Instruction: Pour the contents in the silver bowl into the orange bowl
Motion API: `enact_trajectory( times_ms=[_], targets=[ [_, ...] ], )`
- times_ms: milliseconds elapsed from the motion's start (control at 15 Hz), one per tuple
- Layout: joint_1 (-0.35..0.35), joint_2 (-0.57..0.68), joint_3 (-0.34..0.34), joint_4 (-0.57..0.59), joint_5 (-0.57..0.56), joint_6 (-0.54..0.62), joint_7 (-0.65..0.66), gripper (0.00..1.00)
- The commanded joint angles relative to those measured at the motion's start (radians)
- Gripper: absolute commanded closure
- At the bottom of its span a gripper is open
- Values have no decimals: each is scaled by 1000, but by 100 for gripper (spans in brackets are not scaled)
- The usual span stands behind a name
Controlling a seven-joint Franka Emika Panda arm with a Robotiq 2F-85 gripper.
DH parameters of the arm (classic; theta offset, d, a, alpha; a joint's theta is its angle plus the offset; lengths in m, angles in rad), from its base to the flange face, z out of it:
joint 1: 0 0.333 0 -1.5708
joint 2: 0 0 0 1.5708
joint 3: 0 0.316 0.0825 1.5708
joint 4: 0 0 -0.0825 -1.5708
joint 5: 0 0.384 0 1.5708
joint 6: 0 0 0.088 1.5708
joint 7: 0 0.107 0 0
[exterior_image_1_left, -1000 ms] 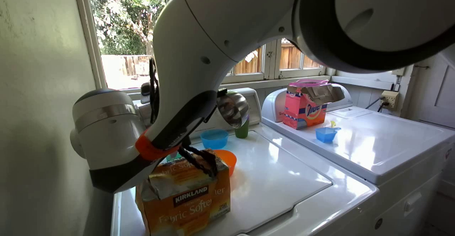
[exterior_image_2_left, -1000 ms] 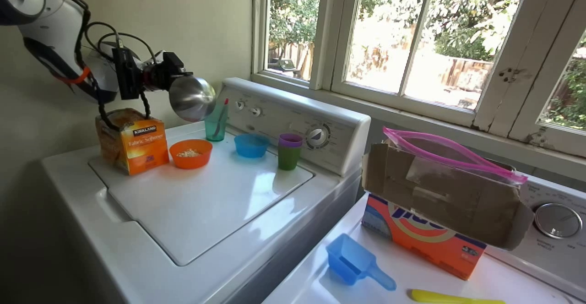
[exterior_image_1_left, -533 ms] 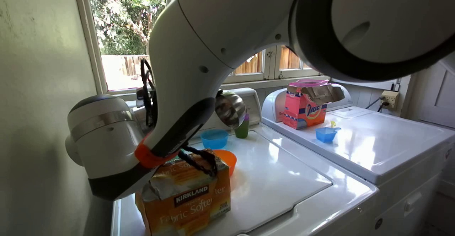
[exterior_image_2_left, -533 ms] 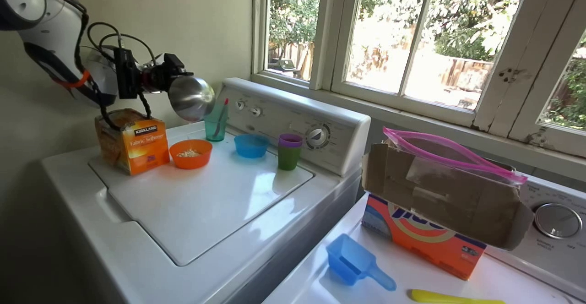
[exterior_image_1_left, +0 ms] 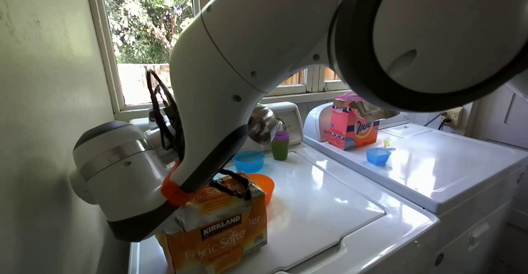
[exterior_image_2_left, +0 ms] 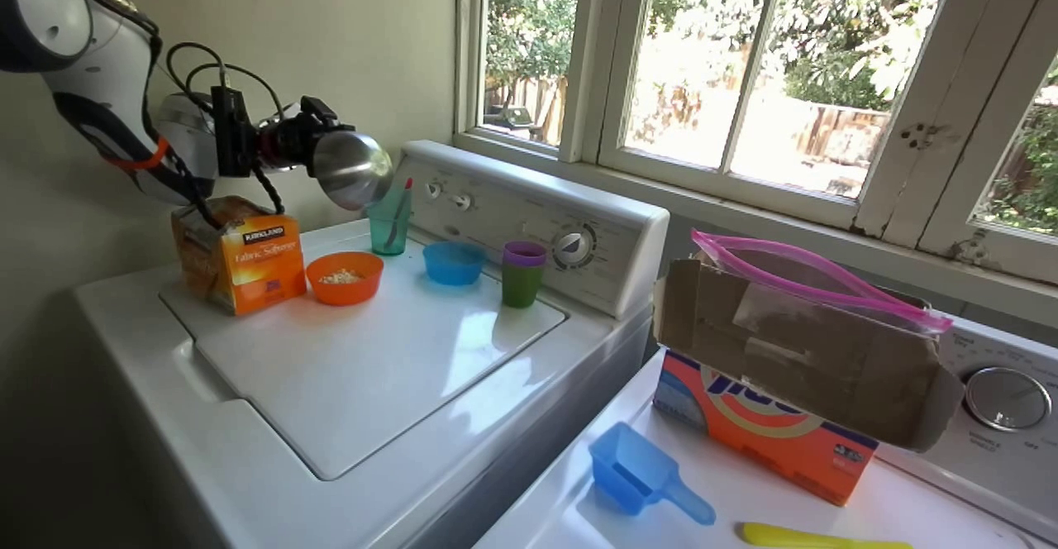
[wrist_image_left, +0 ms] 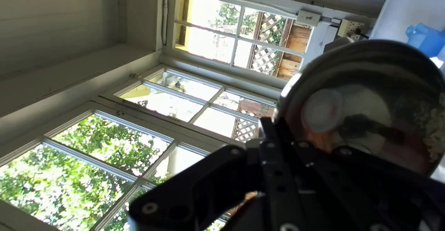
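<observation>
The silver bowl (exterior_image_2_left: 353, 170) is in the air, tilted on its side, its outer base facing the camera in an exterior view. My gripper (wrist_image_left: 274, 120) is shut on its rim, one finger inside and one outside. Pale flakes (wrist_image_left: 434, 130) lie inside the bowl along its right side in the wrist view. On the white washer lid stands the orange bowl (exterior_image_2_left: 345, 278), with some pale flakes in it. It appears below the silver bowl there; whether it lies straight beneath, I cannot tell. The arm hides the gripper in an exterior view, where the silver bowl (exterior_image_1_left: 262, 124) shows partly.
An orange softener box (exterior_image_2_left: 248, 255) stands beside the orange bowl, under the arm. Nearby are a blue bowl (exterior_image_2_left: 455, 262), a green and purple cup (exterior_image_2_left: 523, 276) and a teal cup (exterior_image_2_left: 388, 226). Behind rises the washer's control panel (exterior_image_2_left: 529, 218). A blue scoop (exterior_image_2_left: 640, 466) lies rightward.
The arm's upper links have sunk lower. The silver bowl has shifted slightly, up and right in an exterior view, and stays tilted in the grip. The orange bowl has not moved.
</observation>
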Motion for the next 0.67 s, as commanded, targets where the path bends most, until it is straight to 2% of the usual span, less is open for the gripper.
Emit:
enact_trajectory(
  times_ms=[0, 600],
  targets=[
    [-9, 49, 23, 50, -84, -1, -74, 99],
    [-9, 47, 42, 54, -127, -10, -89, 99]
  ],
)
